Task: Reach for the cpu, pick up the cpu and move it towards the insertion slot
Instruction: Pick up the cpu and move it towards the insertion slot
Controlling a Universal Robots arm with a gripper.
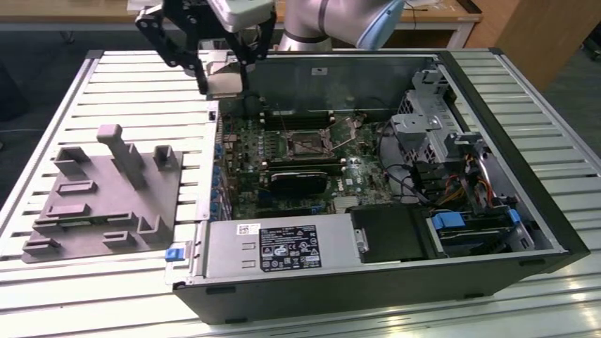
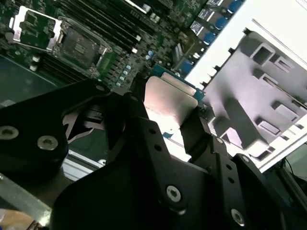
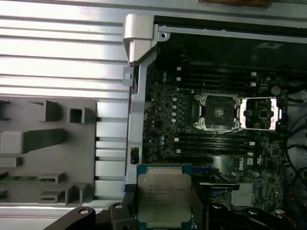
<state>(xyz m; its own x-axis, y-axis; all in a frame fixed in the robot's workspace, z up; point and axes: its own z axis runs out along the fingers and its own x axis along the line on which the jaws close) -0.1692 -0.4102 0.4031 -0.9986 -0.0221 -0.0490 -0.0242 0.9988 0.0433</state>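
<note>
The cpu (image 3: 164, 199), a small flat square chip with a silvery top and a pale edge, sits between the fingers of my gripper (image 3: 164, 214), which is shut on it. The exterior view has the gripper (image 1: 224, 83) holding the cpu (image 1: 224, 73) in the air over the far corner of the open computer case, on the exterior view's left. The insertion slot (image 1: 305, 144) lies on the green board, lower and toward the exterior view's right of the chip. Both wrist views show the insertion slot (image 3: 218, 111) (image 2: 81, 48) with its metal plate swung open. The second wrist view shows the cpu (image 2: 168, 103) between dark fingers (image 2: 194, 127).
A grey plastic tray (image 1: 103, 197) with upright posts lies on the slatted table at the exterior view's left of the case. Case walls (image 1: 310, 70), long black memory slots (image 3: 211, 141), a black block (image 1: 298, 183), a drive cage (image 1: 423, 127) and cables surround the slot.
</note>
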